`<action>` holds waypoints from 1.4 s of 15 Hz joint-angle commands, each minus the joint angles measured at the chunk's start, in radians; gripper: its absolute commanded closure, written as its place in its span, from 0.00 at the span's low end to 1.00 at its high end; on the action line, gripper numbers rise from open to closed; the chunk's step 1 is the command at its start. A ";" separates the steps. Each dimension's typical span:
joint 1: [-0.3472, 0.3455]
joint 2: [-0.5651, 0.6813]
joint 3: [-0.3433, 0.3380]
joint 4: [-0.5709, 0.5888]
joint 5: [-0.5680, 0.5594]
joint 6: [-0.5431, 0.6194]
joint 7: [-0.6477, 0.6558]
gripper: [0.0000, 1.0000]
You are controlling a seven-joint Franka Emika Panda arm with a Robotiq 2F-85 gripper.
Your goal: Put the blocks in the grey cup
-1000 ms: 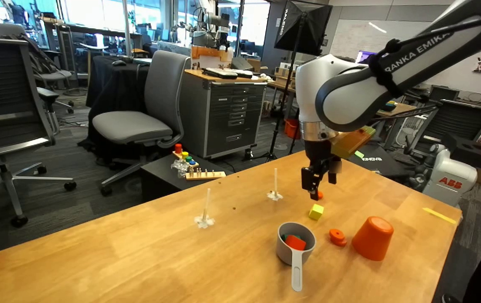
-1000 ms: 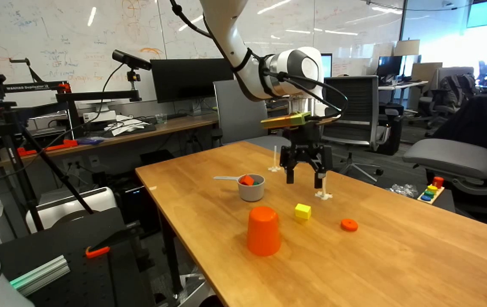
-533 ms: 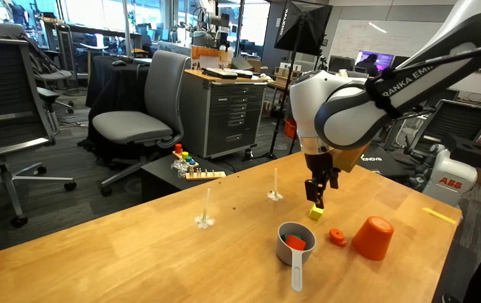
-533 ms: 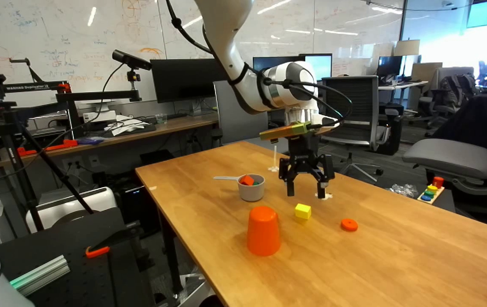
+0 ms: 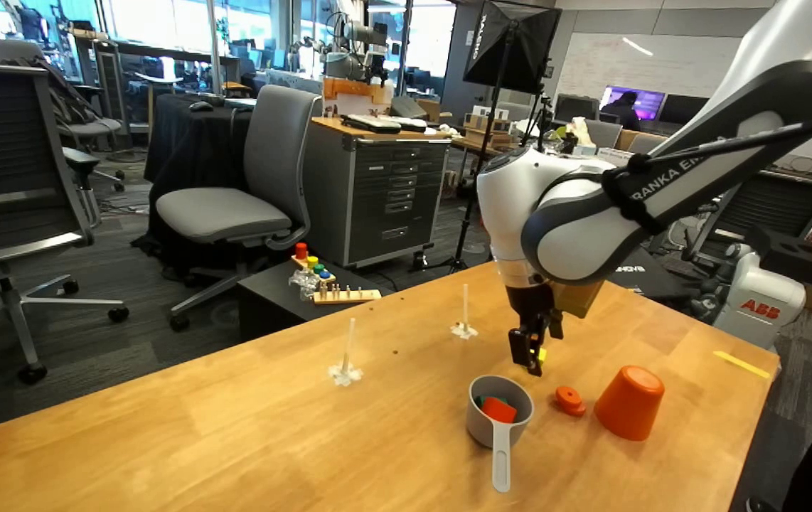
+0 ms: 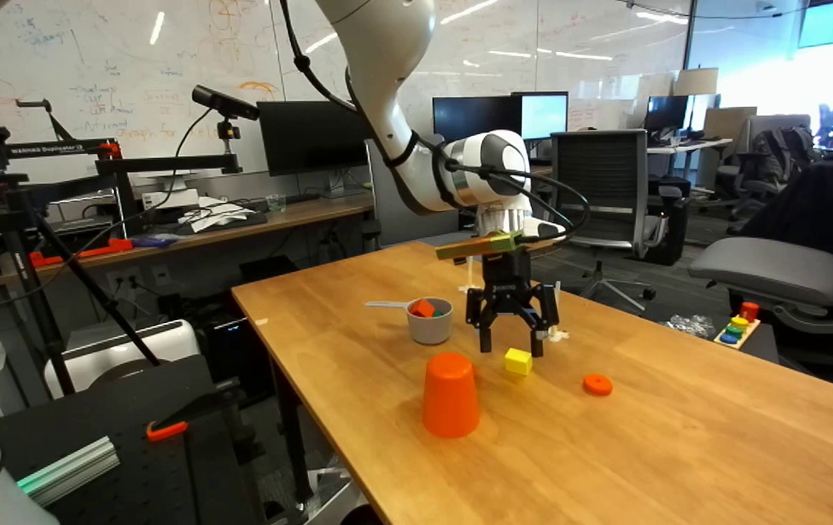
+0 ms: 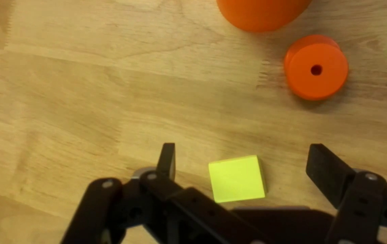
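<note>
The yellow block (image 6: pixel 518 362) lies on the table; the wrist view shows its top face (image 7: pixel 237 179), and it is partly hidden behind a finger in an exterior view (image 5: pixel 542 357). My gripper (image 6: pixel 510 348) is open just above it. In the wrist view the fingers (image 7: pixel 242 149) stand apart on either side of the block, touching nothing. The grey cup (image 5: pixel 481 427) stands upright beside the gripper, also seen in an exterior view (image 6: pixel 429 332). A red block (image 5: pixel 498 410) and a dark green block (image 6: pixel 438 313) are inside it. No separate orange block shows.
An upside-down orange cup (image 5: pixel 628 403) and stacked orange discs (image 7: pixel 316 78) stand near the yellow block. A single orange disc (image 6: pixel 597 384) lies apart. Two thin upright sticks (image 5: pixel 349 345) (image 5: pixel 465 307) are fixed to the table. The grey cup's handle (image 5: pixel 501 462) sticks out.
My open gripper has moved down over the yellow block, with a slight sideways shift toward the grey cup. The block and the cups have not moved.
</note>
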 commanded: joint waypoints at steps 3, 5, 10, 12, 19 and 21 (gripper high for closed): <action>-0.001 0.056 -0.003 0.065 -0.005 0.002 -0.049 0.25; -0.002 0.069 -0.001 0.078 -0.003 0.004 -0.061 0.32; -0.010 0.079 0.009 0.091 0.006 0.018 -0.097 0.72; -0.011 0.078 0.015 0.098 0.009 0.013 -0.114 0.82; -0.010 -0.010 0.070 0.053 0.076 0.016 -0.140 0.82; 0.004 -0.041 0.086 0.037 0.086 0.019 -0.132 0.82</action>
